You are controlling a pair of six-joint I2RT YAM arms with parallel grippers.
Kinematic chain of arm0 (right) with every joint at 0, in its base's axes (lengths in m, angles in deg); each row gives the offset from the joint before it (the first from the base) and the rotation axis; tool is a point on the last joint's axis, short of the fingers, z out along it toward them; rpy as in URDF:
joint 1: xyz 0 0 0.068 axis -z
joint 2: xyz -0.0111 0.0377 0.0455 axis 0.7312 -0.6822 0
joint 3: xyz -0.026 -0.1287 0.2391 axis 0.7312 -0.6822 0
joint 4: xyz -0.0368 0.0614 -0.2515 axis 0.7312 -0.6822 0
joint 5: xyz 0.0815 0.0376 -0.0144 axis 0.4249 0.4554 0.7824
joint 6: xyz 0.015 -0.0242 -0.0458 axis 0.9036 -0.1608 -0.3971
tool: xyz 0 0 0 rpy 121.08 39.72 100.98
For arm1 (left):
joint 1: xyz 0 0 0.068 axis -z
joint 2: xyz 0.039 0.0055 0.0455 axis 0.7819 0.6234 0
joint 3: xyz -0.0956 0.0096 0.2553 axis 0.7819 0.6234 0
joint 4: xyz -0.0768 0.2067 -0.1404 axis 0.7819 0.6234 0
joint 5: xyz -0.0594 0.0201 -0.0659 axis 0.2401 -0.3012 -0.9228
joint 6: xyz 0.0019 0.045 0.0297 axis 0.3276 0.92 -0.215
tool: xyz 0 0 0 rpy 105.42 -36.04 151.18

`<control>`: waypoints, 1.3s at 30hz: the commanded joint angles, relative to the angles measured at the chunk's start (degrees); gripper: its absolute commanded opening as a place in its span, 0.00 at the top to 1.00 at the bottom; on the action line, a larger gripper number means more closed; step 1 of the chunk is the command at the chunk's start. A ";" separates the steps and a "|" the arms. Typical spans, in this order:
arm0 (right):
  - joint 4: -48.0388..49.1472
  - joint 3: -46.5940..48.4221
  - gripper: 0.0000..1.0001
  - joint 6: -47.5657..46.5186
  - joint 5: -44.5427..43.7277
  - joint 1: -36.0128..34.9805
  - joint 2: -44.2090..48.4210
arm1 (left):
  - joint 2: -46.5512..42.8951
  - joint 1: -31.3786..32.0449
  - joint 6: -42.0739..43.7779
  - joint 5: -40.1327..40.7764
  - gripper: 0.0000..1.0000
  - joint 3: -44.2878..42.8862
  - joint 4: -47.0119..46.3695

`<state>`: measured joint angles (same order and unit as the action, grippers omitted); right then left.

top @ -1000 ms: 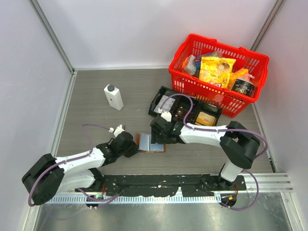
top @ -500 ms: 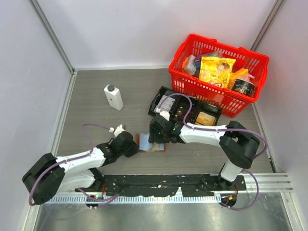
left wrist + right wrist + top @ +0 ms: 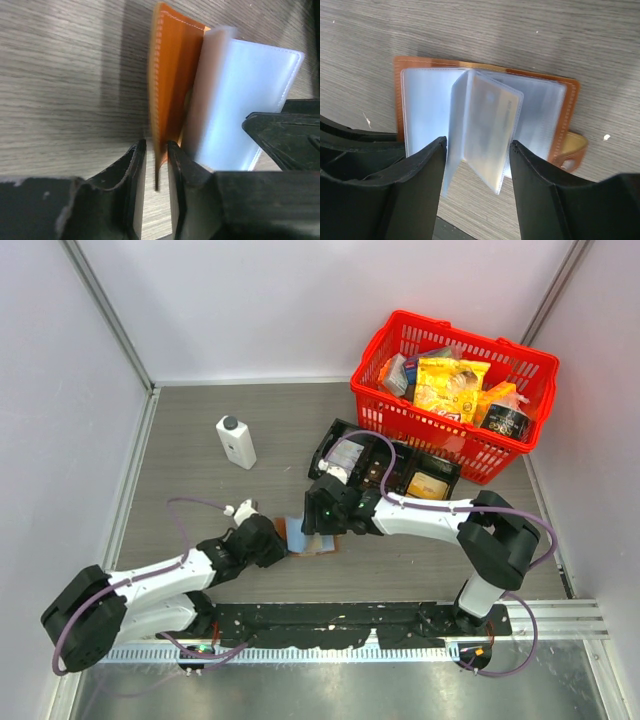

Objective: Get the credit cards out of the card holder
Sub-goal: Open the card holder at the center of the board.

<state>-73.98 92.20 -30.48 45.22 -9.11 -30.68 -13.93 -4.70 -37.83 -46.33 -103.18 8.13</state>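
Observation:
The brown card holder (image 3: 312,540) lies open on the table between my grippers. In the right wrist view its brown cover (image 3: 485,65) lies flat, with its side tab (image 3: 571,149) at the right. Clear bluish sleeves stand up from it, and one sleeve holds a pale credit card (image 3: 494,127). My right gripper (image 3: 477,150) is open, with one jaw on each side of the raised sleeves. My left gripper (image 3: 156,162) is opening around the holder's left cover edge (image 3: 170,75), which stands upright. In the top view the left gripper (image 3: 280,545) is at the holder's left and the right gripper (image 3: 322,518) is above it.
A black three-compartment tray (image 3: 385,462) sits just behind the holder. A red basket (image 3: 455,390) full of packets is at the back right. A white bottle (image 3: 236,442) stands at the back left. Walls enclose the table.
My right gripper has moved a little left over the holder. The left arm has shifted slightly and its gripper is letting go of the cover.

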 commanded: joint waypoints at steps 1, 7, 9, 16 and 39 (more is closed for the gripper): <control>1.99 1.64 0.42 -0.16 0.95 -0.68 1.83 | -5.25 -0.07 0.57 2.91 0.65 -0.99 6.57; 1.98 1.99 0.42 -0.68 1.91 -0.68 1.39 | -15.18 -0.07 0.84 6.16 0.49 -1.69 15.72; 2.86 2.25 0.42 -1.21 3.05 -0.68 1.39 | -17.56 -0.07 0.75 6.96 0.48 -1.08 16.43; 6.28 3.83 0.43 -2.00 8.50 -0.68 -0.27 | -16.00 -0.07 0.31 6.26 0.63 -0.63 15.73; 10.95 10.43 0.45 -4.46 16.16 -0.59 -7.14 | -23.72 -0.07 -2.15 8.01 0.63 0.77 24.24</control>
<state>-63.58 102.36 -32.92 63.69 -10.44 -43.36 -34.69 -4.67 -38.86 -40.69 -102.11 27.84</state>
